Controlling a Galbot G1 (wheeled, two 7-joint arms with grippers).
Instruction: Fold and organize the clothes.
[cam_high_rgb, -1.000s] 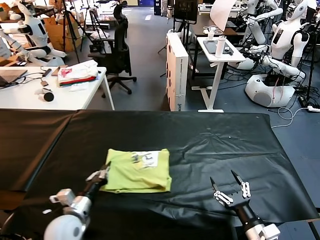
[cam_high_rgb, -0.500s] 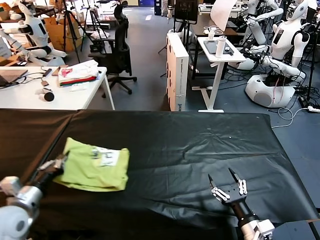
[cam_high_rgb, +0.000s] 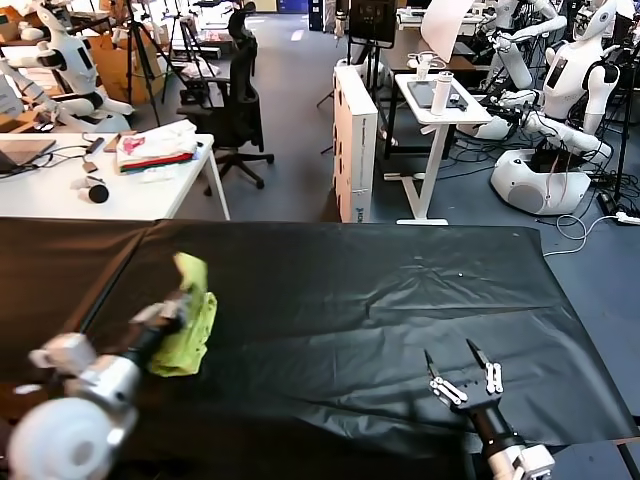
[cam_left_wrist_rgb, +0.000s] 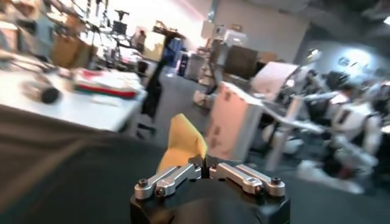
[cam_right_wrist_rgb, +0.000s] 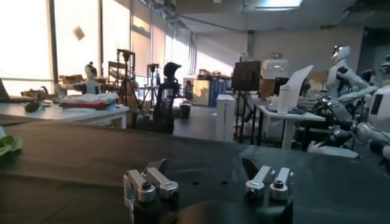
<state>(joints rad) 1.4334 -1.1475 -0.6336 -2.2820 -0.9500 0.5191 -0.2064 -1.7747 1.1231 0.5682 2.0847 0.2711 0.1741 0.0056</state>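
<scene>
Above the black table, left tool pinched on T-shirt

The left end effector has its two metal fingers pressed together on a fold of the yellow-green T-shirt. The cloth stands up from the fingertips as a narrow peak. Below lies the black table. Far behind it is a white table with a white-pink-red cloth pile and a dark cylinder.
</scene>
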